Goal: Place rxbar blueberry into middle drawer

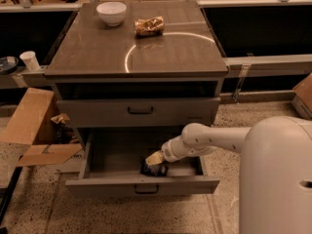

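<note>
The middle drawer is pulled out at the bottom of the grey cabinet, its deep tray open to view. My gripper reaches down into it from the right on the white arm, near the drawer's front middle. The rxbar blueberry, a small dark blue wrapper, lies on the drawer floor right under the gripper's tip and is partly hidden by it. I cannot tell whether the gripper still touches the bar.
A closed grey drawer with a taller front sits above. On the cabinet top stand a white bowl and a tan shiny snack packet. Cardboard pieces lie on the floor at the left. My white base fills the lower right.
</note>
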`<action>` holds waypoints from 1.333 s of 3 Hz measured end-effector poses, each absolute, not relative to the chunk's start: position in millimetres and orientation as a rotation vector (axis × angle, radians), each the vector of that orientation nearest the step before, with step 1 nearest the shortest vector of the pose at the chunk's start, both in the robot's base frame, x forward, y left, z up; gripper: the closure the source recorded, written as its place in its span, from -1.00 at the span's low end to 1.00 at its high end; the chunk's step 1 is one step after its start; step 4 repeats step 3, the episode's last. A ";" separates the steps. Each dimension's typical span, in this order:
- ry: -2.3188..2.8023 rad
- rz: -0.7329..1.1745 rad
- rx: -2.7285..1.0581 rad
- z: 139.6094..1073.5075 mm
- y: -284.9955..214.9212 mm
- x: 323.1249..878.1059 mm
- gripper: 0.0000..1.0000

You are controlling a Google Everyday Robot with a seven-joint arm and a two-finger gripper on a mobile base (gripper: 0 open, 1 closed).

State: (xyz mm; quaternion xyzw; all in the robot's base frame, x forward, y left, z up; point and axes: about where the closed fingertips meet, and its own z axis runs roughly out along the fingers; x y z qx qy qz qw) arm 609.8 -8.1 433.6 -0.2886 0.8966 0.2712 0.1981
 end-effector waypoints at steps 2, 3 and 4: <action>2.340 0.811 -0.804 486.1 -8.4 611.4 -1.00; 2.191 0.900 -0.803 527.7 -3.2 594.1 -1.00; 2.191 0.900 -0.803 527.7 -3.2 594.1 -1.00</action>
